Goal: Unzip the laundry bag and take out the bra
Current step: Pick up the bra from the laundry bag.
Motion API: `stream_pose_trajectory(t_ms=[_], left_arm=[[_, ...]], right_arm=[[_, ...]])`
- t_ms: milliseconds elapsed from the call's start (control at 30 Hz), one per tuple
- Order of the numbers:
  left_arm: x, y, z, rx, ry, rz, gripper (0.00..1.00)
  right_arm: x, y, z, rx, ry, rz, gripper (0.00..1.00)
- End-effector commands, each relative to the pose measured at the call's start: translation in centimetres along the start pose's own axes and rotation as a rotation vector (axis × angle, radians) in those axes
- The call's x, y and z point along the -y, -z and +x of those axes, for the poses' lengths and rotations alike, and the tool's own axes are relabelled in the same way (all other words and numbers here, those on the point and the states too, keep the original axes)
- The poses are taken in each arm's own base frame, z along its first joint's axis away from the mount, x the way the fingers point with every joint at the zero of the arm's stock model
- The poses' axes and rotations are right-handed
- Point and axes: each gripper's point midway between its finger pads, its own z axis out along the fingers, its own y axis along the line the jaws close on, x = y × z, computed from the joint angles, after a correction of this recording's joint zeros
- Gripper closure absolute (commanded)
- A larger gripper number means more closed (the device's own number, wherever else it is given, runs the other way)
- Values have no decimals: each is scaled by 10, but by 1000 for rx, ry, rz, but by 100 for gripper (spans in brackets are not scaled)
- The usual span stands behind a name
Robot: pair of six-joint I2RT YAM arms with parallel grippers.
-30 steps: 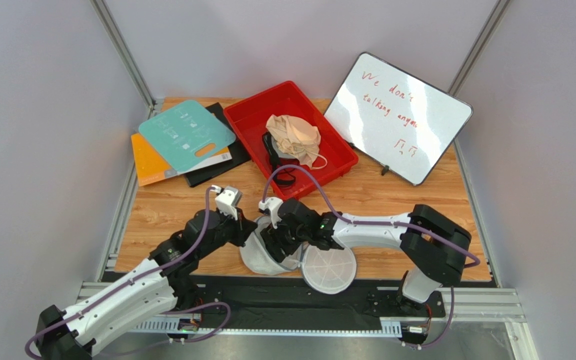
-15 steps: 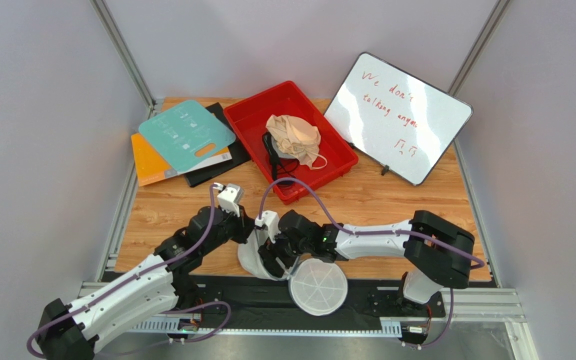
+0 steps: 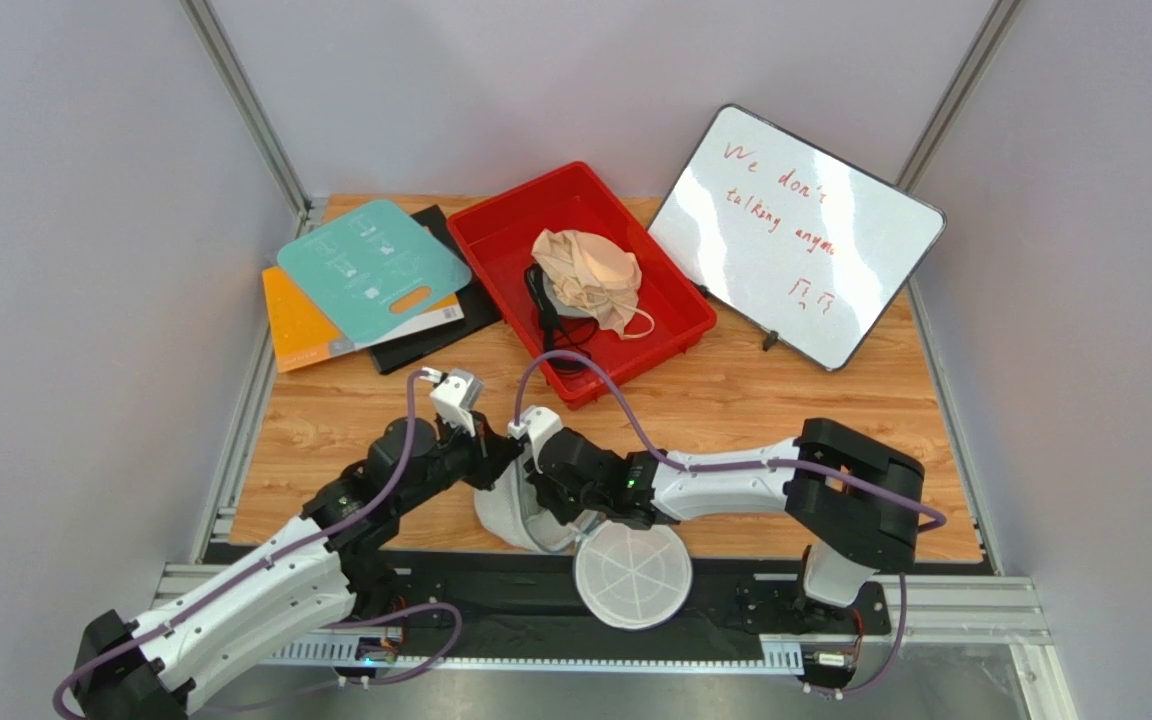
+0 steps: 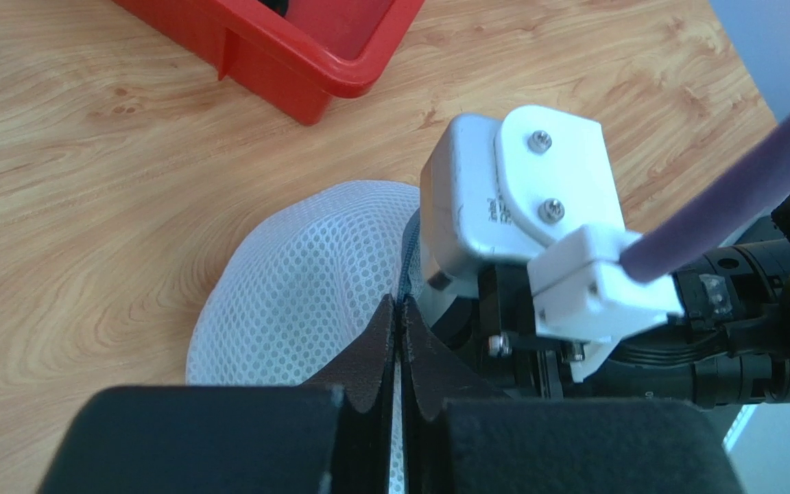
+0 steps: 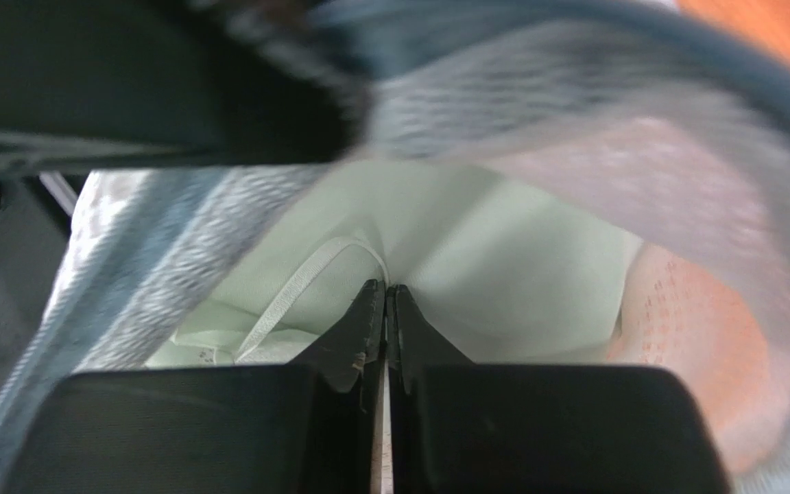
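Observation:
The laundry bag [image 3: 507, 518], a white mesh pouch with a grey zipper band, lies unzipped near the table's front edge. Its round lid [image 3: 630, 578] is flipped open toward me. My left gripper [image 3: 513, 453] is shut on the bag's rim, its tips [image 4: 399, 305] pinching the mesh [image 4: 296, 298] at the zipper band. My right gripper [image 3: 545, 503] reaches inside the bag. In the right wrist view its jaws [image 5: 385, 289] are shut on a fold of the bra [image 5: 492, 257], pale soft fabric with a thin strap [image 5: 296, 293]. Mesh walls [image 5: 615, 144] surround it.
A red tray [image 3: 657, 323] behind the bag holds a beige garment [image 3: 585, 278] and dark straps. A whiteboard [image 3: 793, 233] leans at the back right. Teal, orange and black flat boards [image 3: 364, 270] are stacked at the back left. The right wrist's camera block [image 4: 518, 206] sits close to my left fingers.
My right gripper went from open to shut inside the bag and pushed slightly left and deeper. The open lid slid left. The left gripper kept its hold.

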Motion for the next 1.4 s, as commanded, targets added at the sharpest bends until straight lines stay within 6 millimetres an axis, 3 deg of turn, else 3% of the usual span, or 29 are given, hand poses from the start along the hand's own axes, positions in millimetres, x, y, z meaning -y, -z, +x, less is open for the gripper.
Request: stream_pose_trajectory(t_ms=[0, 200, 400, 600, 733, 1100, 1267, 1367], left_arm=[[1, 4, 4, 0, 26, 16, 100], [-12, 14, 12, -27, 5, -45, 100], [-18, 17, 24, -68, -7, -67, 100], [-25, 11, 38, -118, -1, -90, 100], [-23, 5, 42, -136, -1, -76, 100], [-19, 0, 48, -157, -5, -46, 100], [-12, -2, 50, -152, -2, 3, 100], [-5, -3, 49, -150, -1, 47, 100]], right_arm=[[16, -2, -3, 32, -44, 102, 100], [22, 28, -15, 92, -101, 134, 100], [10, 61, -39, 186, -132, 50, 100], [4, 72, -41, 201, -148, 14, 100], [5, 82, -40, 225, -164, -2, 100], [13, 145, -80, 464, -238, -24, 100], [24, 157, -97, 566, -309, 6, 100], [28, 155, -105, 593, -323, 19, 100]])
